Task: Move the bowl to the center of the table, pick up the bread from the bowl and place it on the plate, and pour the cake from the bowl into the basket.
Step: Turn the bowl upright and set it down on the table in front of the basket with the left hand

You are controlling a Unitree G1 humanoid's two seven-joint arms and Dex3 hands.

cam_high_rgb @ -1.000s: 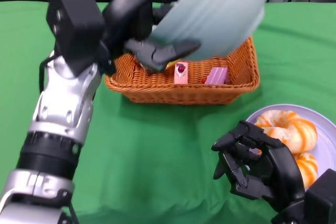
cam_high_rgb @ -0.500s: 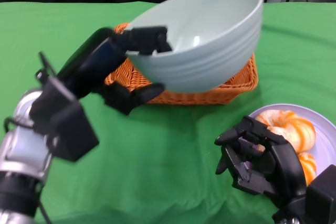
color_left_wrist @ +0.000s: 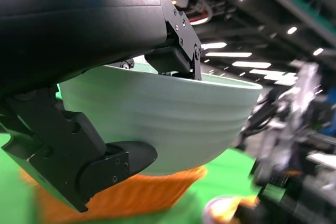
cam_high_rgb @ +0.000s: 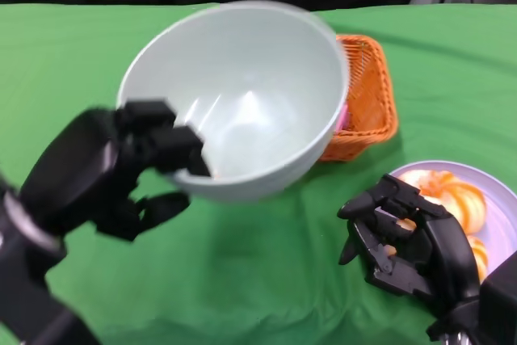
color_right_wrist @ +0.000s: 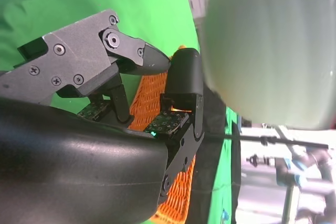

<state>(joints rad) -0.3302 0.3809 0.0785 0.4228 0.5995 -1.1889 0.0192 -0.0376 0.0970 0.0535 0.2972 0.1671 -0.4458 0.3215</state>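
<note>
Bowl (cam_high_rgb: 242, 94) empty in head view, left hand (cam_high_rgb: 133, 163) pinching rim, right hand (cam_high_rgb: 404, 244) curled, holding nothing.

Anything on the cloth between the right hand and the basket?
Nothing: head view shows bare green cloth between the right hand and the basket.

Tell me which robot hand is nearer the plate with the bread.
Right. The right robot hand sits at the plate's near edge, overlapping the bread in the head view. The left robot hand grips the bowl across the table.
</note>
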